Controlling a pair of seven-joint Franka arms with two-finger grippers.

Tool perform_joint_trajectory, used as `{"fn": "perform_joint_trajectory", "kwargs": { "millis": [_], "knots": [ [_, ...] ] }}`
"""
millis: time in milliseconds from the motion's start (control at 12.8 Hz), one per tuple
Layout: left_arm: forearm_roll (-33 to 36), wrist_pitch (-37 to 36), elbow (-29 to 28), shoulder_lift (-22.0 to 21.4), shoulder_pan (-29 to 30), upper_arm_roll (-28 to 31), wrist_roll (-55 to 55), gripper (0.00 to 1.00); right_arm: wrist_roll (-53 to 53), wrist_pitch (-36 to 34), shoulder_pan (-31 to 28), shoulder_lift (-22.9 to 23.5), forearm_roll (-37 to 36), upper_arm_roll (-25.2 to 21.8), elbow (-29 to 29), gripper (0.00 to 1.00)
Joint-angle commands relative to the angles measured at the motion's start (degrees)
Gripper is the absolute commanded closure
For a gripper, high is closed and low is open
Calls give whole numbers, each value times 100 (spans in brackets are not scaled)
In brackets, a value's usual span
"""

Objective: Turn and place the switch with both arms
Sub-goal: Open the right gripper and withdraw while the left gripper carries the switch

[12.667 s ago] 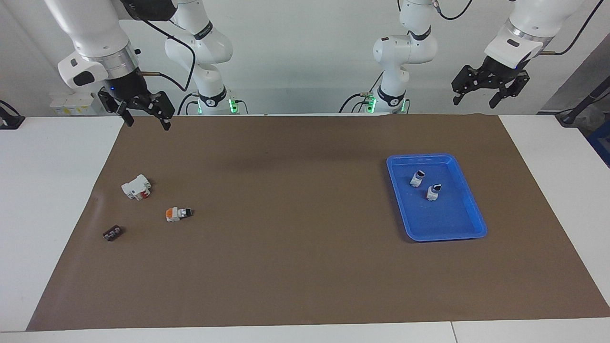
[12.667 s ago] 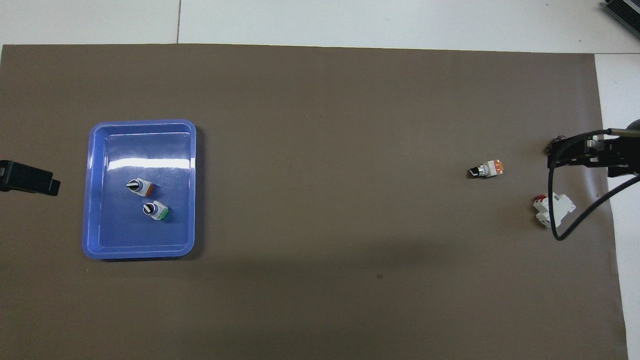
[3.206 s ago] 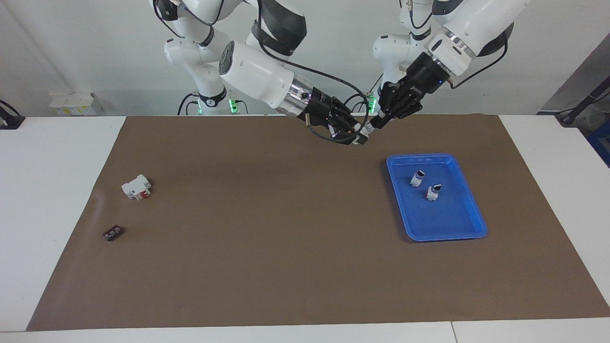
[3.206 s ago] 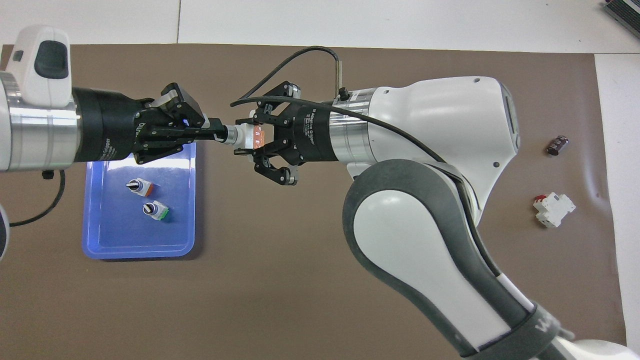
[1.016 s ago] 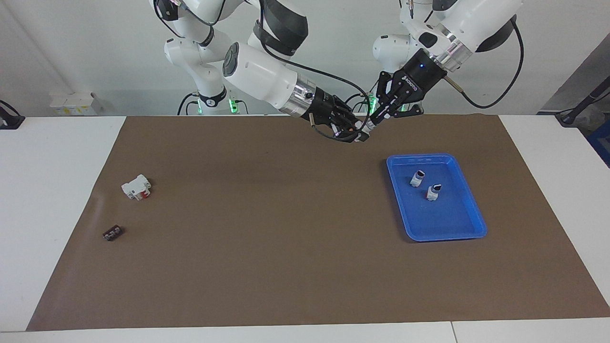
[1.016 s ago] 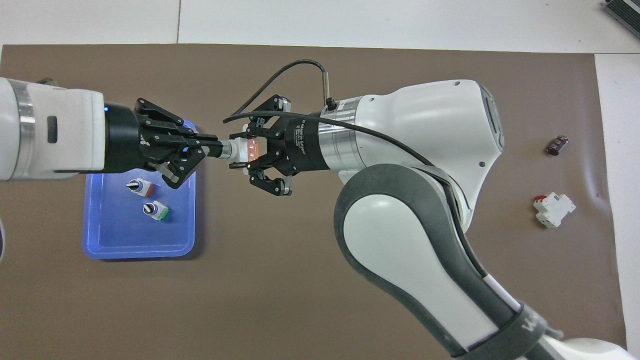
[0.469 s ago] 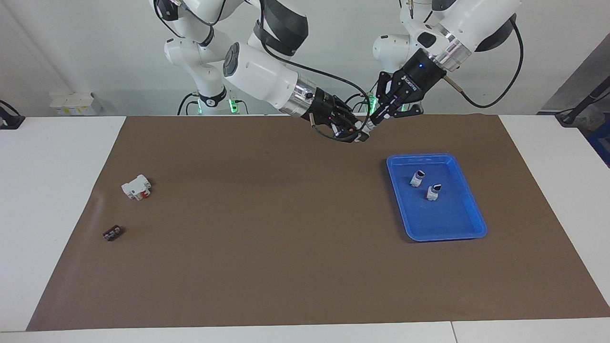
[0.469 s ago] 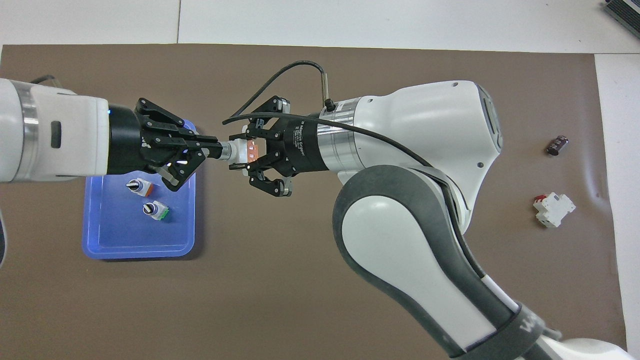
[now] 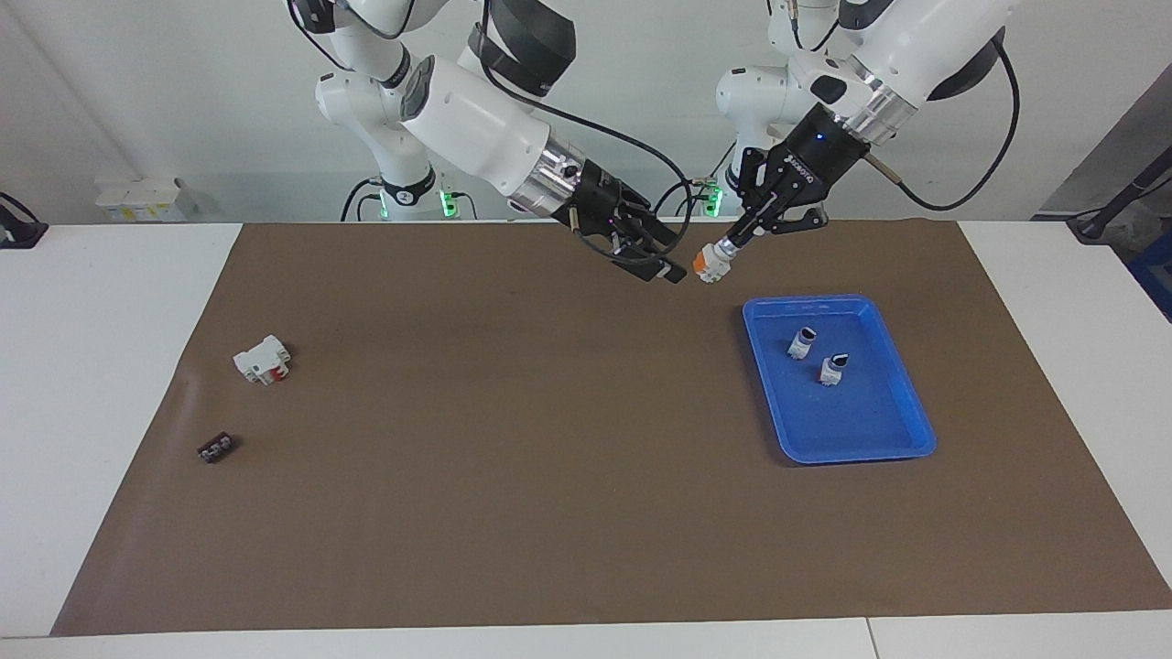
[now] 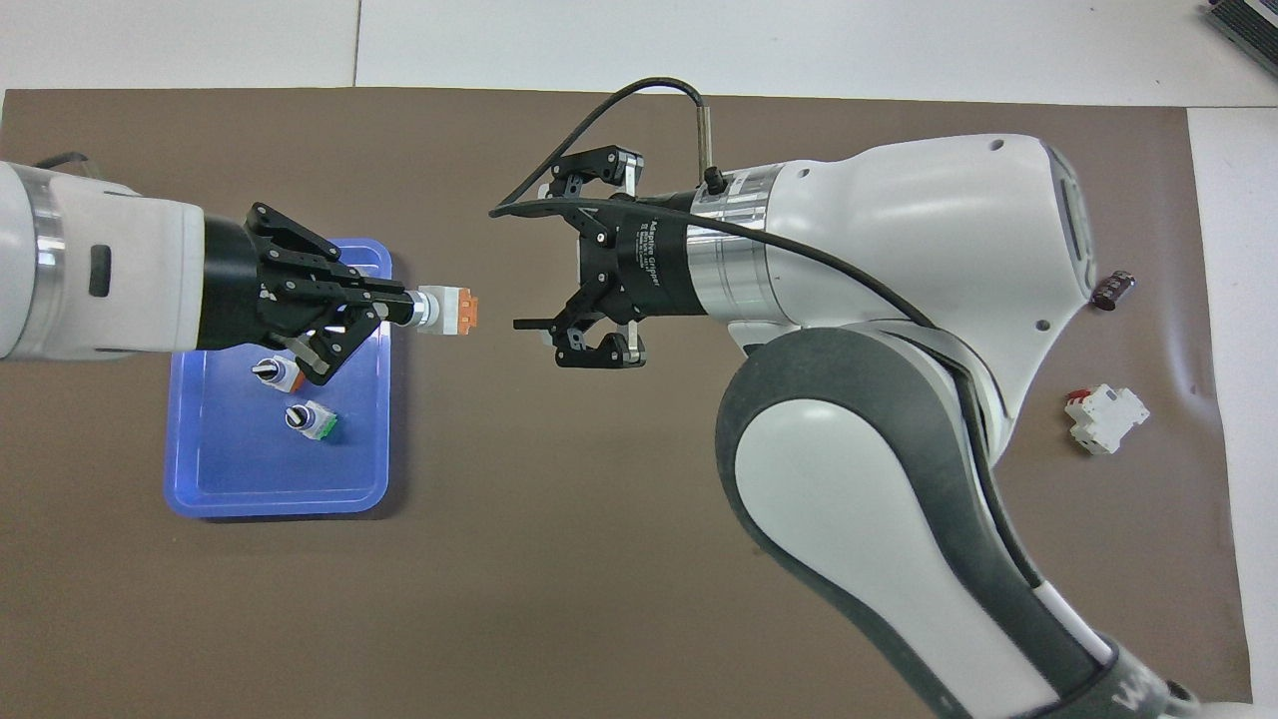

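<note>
Pinching the black knob end of the switch (image 10: pixel 451 309), the fingertips (image 10: pixel 397 308) of the left gripper (image 9: pixel 732 245) are closed on it and carry it in the air, its orange end pointing toward the right gripper (image 10: pixel 544 262). In the facing view the switch hangs over the brown mat (image 9: pixel 513 458), just off the corner of the blue tray (image 9: pixel 906 430) that lies nearest the robots and the table's middle. Clear of the switch, with a gap of bare mat showing between them, the right gripper's fingers (image 10: pixel 534 325) stand spread wide and hold nothing; it is also raised over the mat, toward the middle of the table.

Inside the tray two more switches (image 10: pixel 278 374) stand close together with their knobs up. Toward the right arm's end of the mat lie a white block with a red part (image 9: pixel 262 360) and, farther from the robots, a small black block (image 9: pixel 216 448), well apart from each other and from both grippers
</note>
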Motion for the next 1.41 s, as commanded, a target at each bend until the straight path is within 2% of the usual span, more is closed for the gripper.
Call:
{"fn": "perform_joint_trajectory", "kwargs": {
  "millis": [0,313,469,704,860,1095,1329],
  "knots": [
    [157,-50,-145,-133,35,-2,79,100,-519,-67,-80,-313,-651,13,-98,2],
    [850,-321,-154,-151,114,7,70,100,-1503,-67,-352,-507,-2065,13,-212,1],
    [1490,-611,-154,-195,71,-10,-9,100,-1996,-110,-536,-560,-2803,13,-361,1],
    [1974,-1033,-215,-265,79,-10,-273,100,-3232,-1065,-922,-700,-3823,13,-406,1],
    [2389,-1052,-425,-370,9,-28,-343,100,-4191,-1751,-1230,-832,-3888,5,-406,1],
    [2487,-799,-908,-598,96,-19,-719,100,-5343,-2183,-1626,-911,-4089,5,-397,1],
    [2856,-630,-1278,-792,105,-10,-554,100,-6310,-2667,-1829,-1008,-4380,-91,-336,1]
  ]
}}
